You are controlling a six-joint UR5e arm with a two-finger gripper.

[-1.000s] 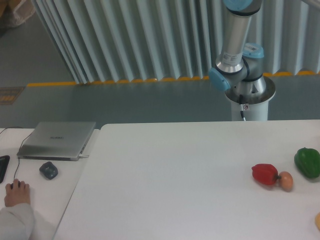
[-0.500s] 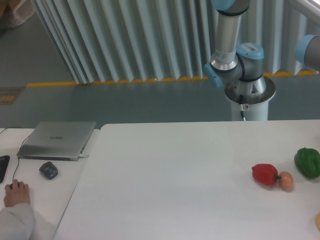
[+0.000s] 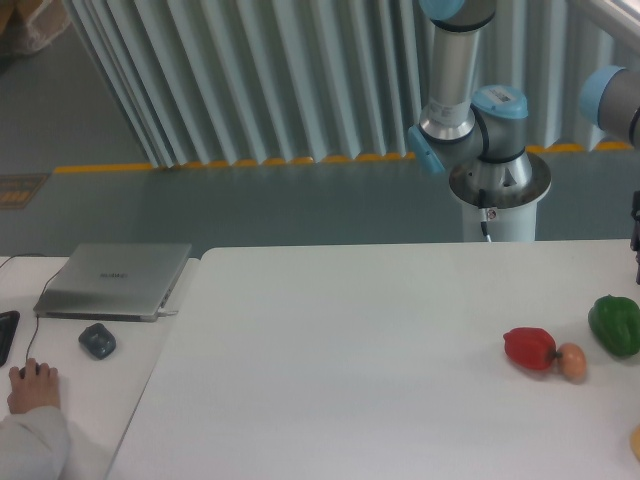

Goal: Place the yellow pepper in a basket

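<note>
From my remote station, the yellow pepper (image 3: 636, 441) shows only as a thin orange-yellow sliver at the right edge of the white table (image 3: 350, 340), near side, most of it cut off by the frame. Farther back along that right side sit the green pepper (image 3: 615, 324), the red pepper (image 3: 529, 348) and a small tan, onion-like bulb (image 3: 571, 361) touching the red one. The arm (image 3: 455, 80) rises behind the table's far edge, and a dark piece of hardware (image 3: 636, 235) at the right border, above the green pepper, may be the tool end; I cannot tell whether the pincer is open or closed, since the fingers are not visible. No basket appears anywhere in view. I judge the yellow pepper to be light, with a smooth, waxy skin that could slide between flat fingers, and a hollow body that would give or crack under a hard squeeze. My inclination is to grip across its widest part, low on the shoulders, with moderate force, avoiding the stem. At the left, on a separate desk, lie a closed laptop (image 3: 114, 280), a dark mouse (image 3: 97, 340) and a person's hand (image 3: 30, 388).
</note>
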